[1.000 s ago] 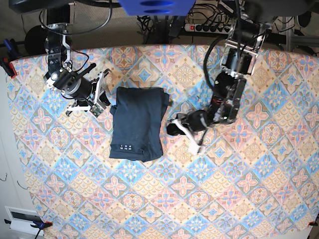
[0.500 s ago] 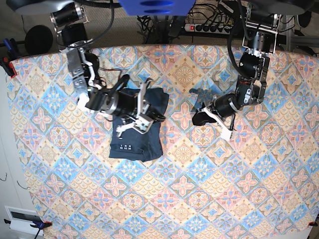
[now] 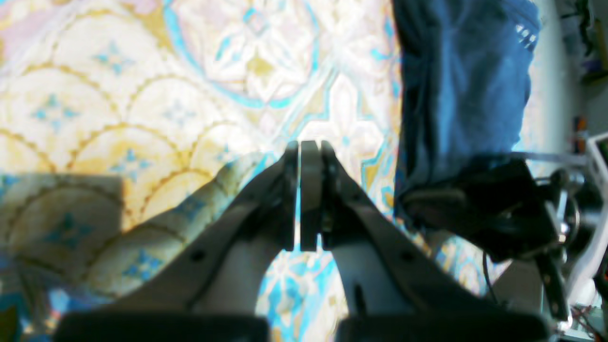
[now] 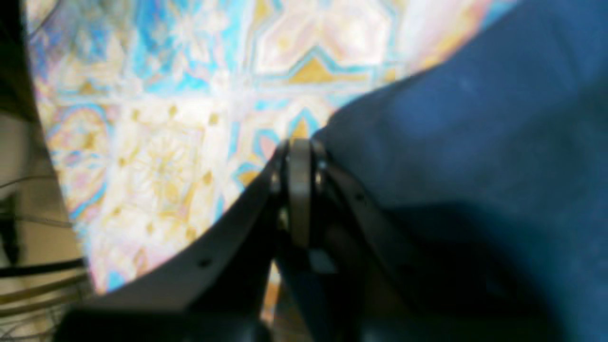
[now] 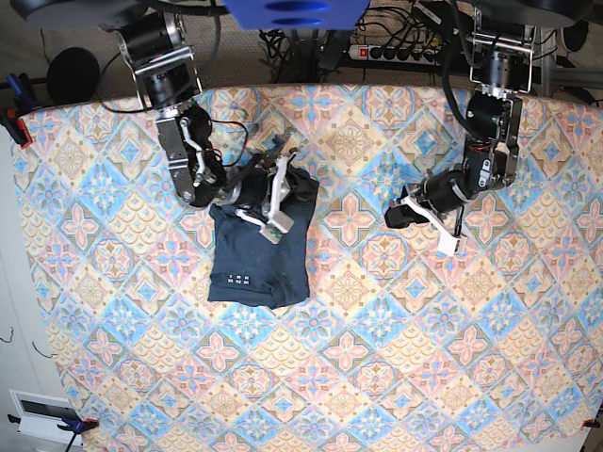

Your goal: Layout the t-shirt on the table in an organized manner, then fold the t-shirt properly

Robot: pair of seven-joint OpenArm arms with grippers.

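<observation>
Upper left of the base view, the t-shirt (image 5: 259,250) lies folded on the surface (image 5: 377,377). Soft, limp cloth; grip edges. Right claw (image 5: 283,193) closed, perhaps pinching its top hem; left claw (image 5: 415,215) closed, empty.

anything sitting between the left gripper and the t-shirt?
Nothing: in the base view only bare patterned table lies between the shut left gripper and the t-shirt.

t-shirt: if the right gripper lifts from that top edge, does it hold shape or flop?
Likely flops: the t-shirt is soft cloth with wrinkles, lying folded in layers. The layers may peel apart or unfold, since the right gripper sits at one top edge. It will probably drag rather than slide on the cloth-covered table.
</observation>
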